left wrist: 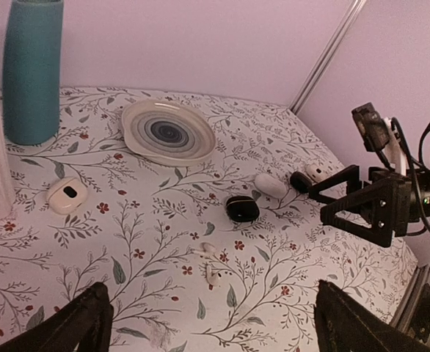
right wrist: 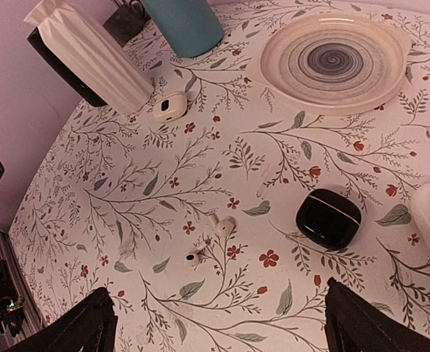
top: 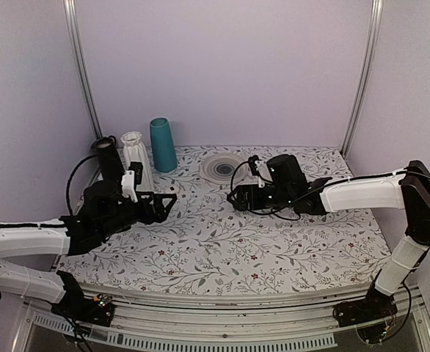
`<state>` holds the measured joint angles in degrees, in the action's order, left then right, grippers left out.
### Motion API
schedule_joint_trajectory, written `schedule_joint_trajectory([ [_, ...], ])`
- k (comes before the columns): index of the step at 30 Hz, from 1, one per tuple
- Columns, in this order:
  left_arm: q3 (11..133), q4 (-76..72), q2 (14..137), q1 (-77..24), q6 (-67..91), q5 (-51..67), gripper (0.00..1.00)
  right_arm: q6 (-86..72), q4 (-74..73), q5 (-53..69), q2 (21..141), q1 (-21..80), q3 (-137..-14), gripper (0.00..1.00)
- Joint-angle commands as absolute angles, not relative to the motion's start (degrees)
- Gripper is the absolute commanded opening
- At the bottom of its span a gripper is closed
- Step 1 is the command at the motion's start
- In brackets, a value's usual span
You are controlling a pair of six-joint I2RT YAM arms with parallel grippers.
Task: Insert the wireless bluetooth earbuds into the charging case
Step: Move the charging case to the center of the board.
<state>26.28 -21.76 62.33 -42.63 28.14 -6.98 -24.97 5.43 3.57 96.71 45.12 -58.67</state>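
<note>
Two white stemmed earbuds lie side by side on the floral cloth, one [left wrist: 206,249] and the other [left wrist: 213,276]; the right wrist view shows them too [right wrist: 222,225] [right wrist: 195,257]. The cream-white charging case [left wrist: 67,195] lies by the ribbed white vase, a dark recess showing on top; it also shows in the right wrist view [right wrist: 169,107] and the top view [top: 172,188]. My left gripper [left wrist: 211,312] [top: 162,206] is open and empty, above the cloth just short of the earbuds. My right gripper [right wrist: 219,308] [top: 237,196] is open and empty, facing it from across the earbuds.
A black closed case [left wrist: 242,209] [right wrist: 328,218] and a white oval pod [left wrist: 271,185] lie near the right gripper. A swirl-patterned plate [top: 221,166], a teal vase [top: 162,144], the ribbed white vase [top: 136,155] and a black cylinder [top: 105,150] stand at the back.
</note>
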Motion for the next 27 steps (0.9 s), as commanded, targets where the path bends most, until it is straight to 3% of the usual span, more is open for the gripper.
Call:
schedule_joint_trajectory([
  [1,27.0,-21.5,62.5,-41.3,28.1,-7.7,0.96,-24.8,4.7,3.0,98.3,46.3,-61.0,0.99],
  [10,35.1,-17.3,73.1,-39.0,30.0,-9.8,0.95,-25.0,2.6,2.0,97.7,47.2,-62.0,0.99],
  [18,50.0,-3.5,90.7,-36.7,32.2,-18.7,0.94,-24.7,2.5,0.9,92.8,47.1,-58.5,0.99],
  [27,66.4,2.9,107.8,-32.3,33.9,-19.0,0.92,-25.0,2.3,0.3,86.6,47.2,-54.2,0.99],
])
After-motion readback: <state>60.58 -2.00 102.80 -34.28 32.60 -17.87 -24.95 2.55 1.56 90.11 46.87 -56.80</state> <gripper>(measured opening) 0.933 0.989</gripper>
